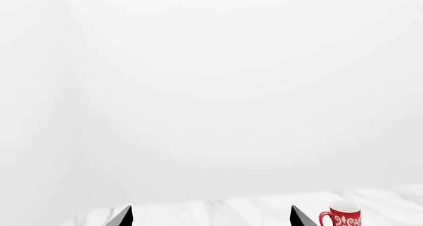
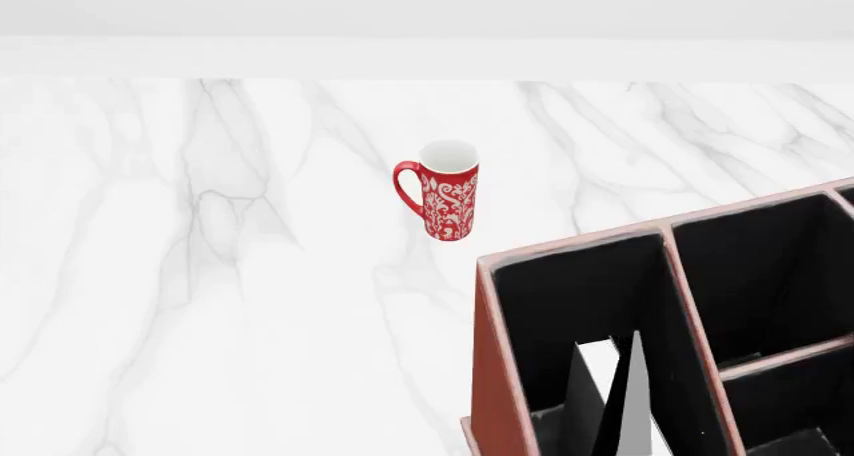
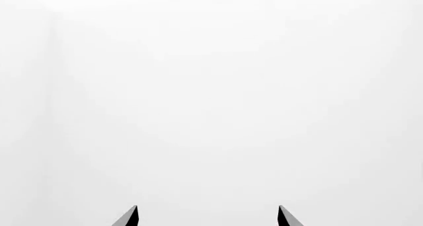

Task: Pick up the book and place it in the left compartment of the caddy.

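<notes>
Two pairs of jaws gape wide and empty, left gripper (image 1: 211, 219) and right gripper (image 3: 208, 217). Between neither, the thick black white-edged book (image 2: 634, 416) seemingly stands in the long black-lined left compartment (image 2: 561, 306) of the reddish-brown box caddy (image 2: 491, 376). We judge placing done; next, simply keep clear.

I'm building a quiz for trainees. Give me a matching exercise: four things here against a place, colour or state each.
1 mug
2 book
3 caddy
4 left hand

A open, holding nothing
B reddish-brown outside
C upright on the marble table
D inside the left compartment

Pairs: 1-C, 2-D, 3-B, 4-A
</notes>
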You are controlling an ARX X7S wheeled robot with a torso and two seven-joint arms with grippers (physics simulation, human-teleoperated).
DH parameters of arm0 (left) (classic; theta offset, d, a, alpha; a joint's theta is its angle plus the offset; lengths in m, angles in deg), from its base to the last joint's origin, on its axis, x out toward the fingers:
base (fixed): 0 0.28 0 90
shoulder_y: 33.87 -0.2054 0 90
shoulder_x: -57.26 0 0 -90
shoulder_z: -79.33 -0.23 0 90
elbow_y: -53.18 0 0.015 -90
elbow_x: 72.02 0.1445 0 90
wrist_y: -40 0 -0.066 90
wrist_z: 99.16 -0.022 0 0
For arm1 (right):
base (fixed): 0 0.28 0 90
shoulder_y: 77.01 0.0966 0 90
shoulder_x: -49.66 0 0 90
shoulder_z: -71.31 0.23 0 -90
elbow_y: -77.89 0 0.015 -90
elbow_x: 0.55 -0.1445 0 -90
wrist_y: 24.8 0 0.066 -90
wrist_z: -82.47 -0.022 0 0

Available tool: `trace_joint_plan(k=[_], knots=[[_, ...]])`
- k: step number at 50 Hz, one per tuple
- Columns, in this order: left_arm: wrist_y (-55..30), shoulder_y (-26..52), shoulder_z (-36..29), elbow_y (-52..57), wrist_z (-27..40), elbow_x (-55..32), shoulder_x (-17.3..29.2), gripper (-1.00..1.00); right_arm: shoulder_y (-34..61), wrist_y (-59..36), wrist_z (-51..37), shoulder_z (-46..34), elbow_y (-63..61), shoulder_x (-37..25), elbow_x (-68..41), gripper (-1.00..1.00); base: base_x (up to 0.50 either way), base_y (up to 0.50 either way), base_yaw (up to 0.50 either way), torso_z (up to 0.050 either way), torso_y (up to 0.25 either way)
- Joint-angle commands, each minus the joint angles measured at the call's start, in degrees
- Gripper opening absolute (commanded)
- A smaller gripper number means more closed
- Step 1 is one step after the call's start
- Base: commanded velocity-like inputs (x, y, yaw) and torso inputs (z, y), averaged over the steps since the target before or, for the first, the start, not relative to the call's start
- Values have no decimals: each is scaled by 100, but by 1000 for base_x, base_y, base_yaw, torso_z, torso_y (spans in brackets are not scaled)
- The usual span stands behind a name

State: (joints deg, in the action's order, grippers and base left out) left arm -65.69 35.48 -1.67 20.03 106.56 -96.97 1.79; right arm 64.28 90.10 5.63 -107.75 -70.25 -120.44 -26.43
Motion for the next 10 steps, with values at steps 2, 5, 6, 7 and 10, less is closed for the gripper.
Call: trace_joint_plan(k=[2,5,6,7,10], knots=[[251,-237,45,88,-30,109,23,100,37,41,-114,63,-96,-96,138,100,0,0,0,0,0],[316,-288,46,94,-35,145,27,100,68,56,-131,77,-133,-129,151,100,0,0,0,0,0],[341,-315,51,107,-40,146,30,100,92,22,-132,78,-153,-142,150,100,0,0,0,0,0],[364,-327,48,102,-42,158,29,100,98,24,-143,64,-157,-136,173,100,0,0,0,0,0],[405,-369,108,125,-13,124,33,100,174,53,-162,5,-178,-181,225,100,0,0,0,0,0]])
